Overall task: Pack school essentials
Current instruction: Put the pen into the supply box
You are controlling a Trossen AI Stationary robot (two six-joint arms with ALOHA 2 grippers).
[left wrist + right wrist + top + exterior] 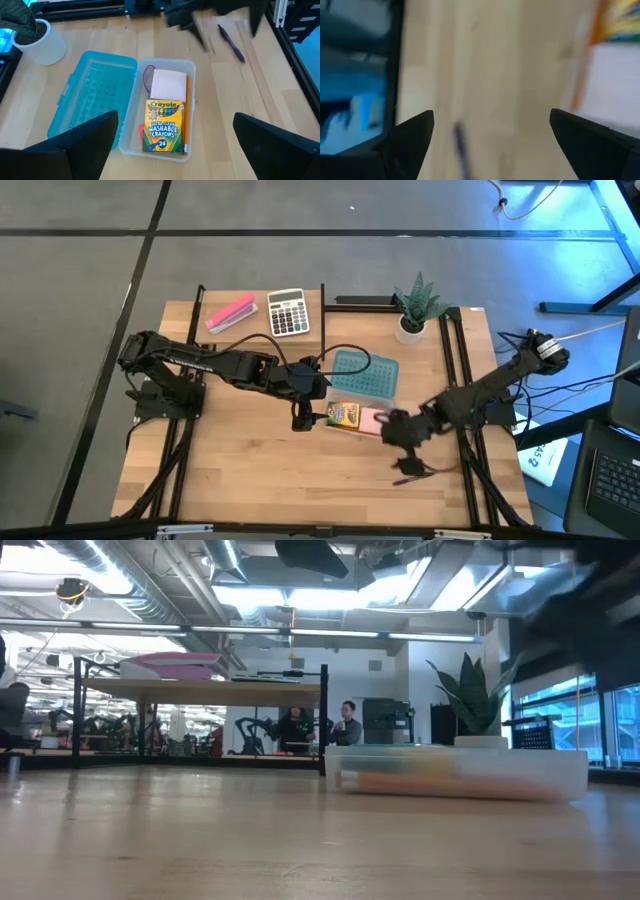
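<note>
Pen [408, 477] lies alone on the table, just near-side of my right gripper [400, 432], jaws spread and empty. Its long axis runs left-right. My left gripper [301, 420], also open, hovers left of the box [189, 67].

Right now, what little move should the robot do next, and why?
Probably the right end effector should drop down onto the purple pen. The pen lies on the bare table, outside the clear box, while the crayon box, pink notepad and an orange pencil are already inside. That end effector is open and hovers close to the pen.
</note>
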